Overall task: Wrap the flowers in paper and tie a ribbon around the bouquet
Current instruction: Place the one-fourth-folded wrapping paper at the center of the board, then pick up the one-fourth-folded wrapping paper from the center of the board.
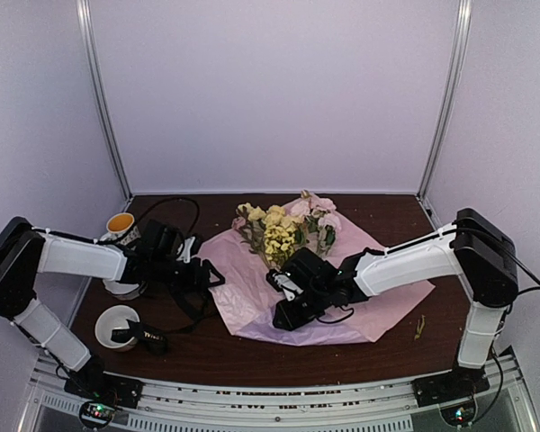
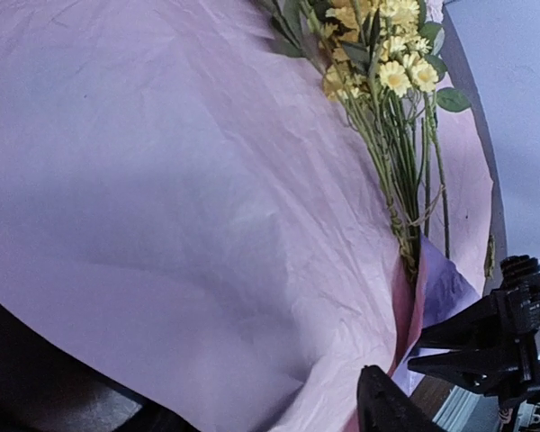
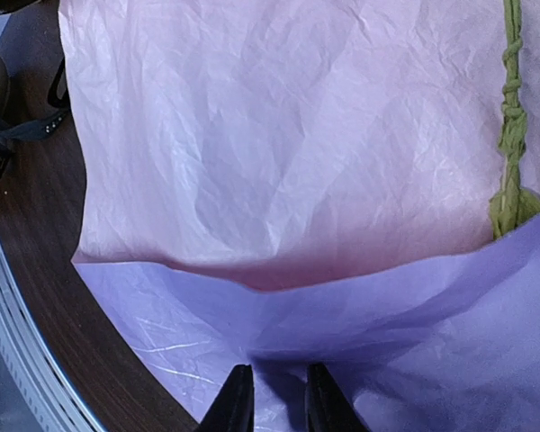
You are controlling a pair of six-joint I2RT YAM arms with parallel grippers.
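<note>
Fingers [image 3: 238, 400] of the right gripper [image 3: 276, 373] stand close together, a narrow slot between them, at the near edge of the paper [image 3: 252, 135]. Here a lilac flap is turned up over the sheet's pinker face. Whether the flap is pinched in that slot cannot be told. Just past the fold, on the side away from the arm bases, a green stem [image 3: 511, 135] ends.

The left gripper [image 1: 201, 270] hovers at the paper's left edge, fingers spread apart with that edge between them. One dark fingertip [image 2: 387, 405] shows over the sheet in its wrist view.

The flowers [image 1: 279, 234] lie on the middle of the paper, which is spread on the table [image 1: 396, 216]. Blooms point toward the back wall and stems run toward the near edge, so the long axis goes front to back, with the stem ends just beside the right gripper. From the left gripper the stems lie to the right, across a wide bare stretch of paper. The right arm is much the nearer.

Wrapping looks barely begun: only the near flap is raised and the flowers are uncovered. The coming move probably means carrying paper sideways over the stems, across their length.

The ribbon [image 1: 148, 339] lies off the paper at the near left, beside a white cup [image 1: 115, 324], well apart from the flowers.
</note>
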